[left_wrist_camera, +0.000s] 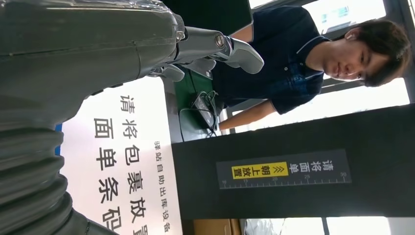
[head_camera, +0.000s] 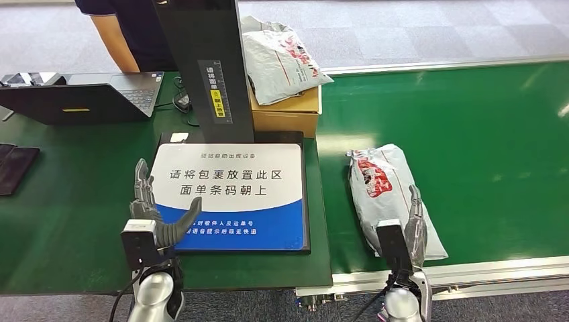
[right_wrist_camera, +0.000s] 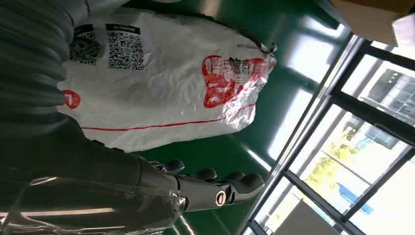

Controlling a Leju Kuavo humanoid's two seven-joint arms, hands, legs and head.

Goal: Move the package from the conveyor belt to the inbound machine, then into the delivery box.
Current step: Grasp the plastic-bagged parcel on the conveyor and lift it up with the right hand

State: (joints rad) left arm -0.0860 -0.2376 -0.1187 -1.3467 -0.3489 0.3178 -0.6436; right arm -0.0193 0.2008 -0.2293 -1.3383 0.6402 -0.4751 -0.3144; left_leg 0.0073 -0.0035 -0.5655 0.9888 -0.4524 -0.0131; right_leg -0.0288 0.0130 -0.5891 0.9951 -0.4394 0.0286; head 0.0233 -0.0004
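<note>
The package [head_camera: 384, 194] lies flat on the green belt [head_camera: 483, 147], just right of the pad [head_camera: 231, 194], the white and blue placard plate of the inbound machine. Its long axis runs away from the robot and leans a little: the far end, with the red print, points up and slightly toward the pad, while the near end spreads toward the belt's near edge. In the right wrist view the package [right_wrist_camera: 161, 78] shows QR codes near the hand and the red block at its far end (the film is crinkled and glossy there).

The right hand [head_camera: 412, 225] is over the near right part of the package, right of the pad, fingers straight and held together, grasping nothing; whether the fingers touch the film I cannot tell.

The left hand [head_camera: 151, 201] hangs at the pad's left edge, fingers extended and thumb stuck out over the blue strip, holding nothing.

The black post [head_camera: 201, 60] rises from the pad's far edge. A box [head_camera: 285, 114] stands just beyond the pad's far right corner with another bag [head_camera: 278, 57] on it. A laptop [head_camera: 87, 97] sits beyond the pad's far left corner, with a person [head_camera: 127, 27] behind it.
</note>
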